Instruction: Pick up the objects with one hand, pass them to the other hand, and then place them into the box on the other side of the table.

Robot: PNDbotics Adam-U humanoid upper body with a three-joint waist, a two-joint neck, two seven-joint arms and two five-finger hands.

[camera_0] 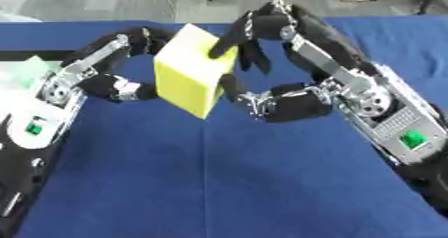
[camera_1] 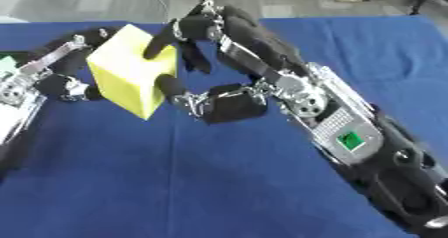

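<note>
Blue cloth (camera_0: 219,182) covers the table; grey floor shows past its far edge, with a thin cable lying on it.

Yellow cube (camera_0: 191,72) sits left of centre in the frame, raised above the cloth, tilted so one corner points down and one edge faces the camera. Top face is paler, the two near faces a deeper yellow. It does not touch the table.

Right hand (camera_0: 289,99) comes in from the right side. Its fingers (camera_0: 229,41) curl over the cube's upper right edge, dark tips pressed on the top face near the corner. The thumb (camera_0: 234,88) bears on the lower right face from below. So the cube is pinched between fingers above and thumb below: the right hand is grasping it. One finger hangs apart behind the cube, not touching.

Left hand (camera_0: 109,84) comes in from the left. Its fingers (camera_0: 144,36) arch over behind the cube's upper left corner; the thumb (camera_0: 131,92) reaches toward the lower left face. Both are curled round the cube's left side, but the hand is still open and closing in, with no grip made yet. The cube thus lies between the two hands, held by the right hand only.

Beyond the left arm, at the left edge, something pale with a green patch (camera_0: 26,67) shows; cannot make out what it is.
</note>
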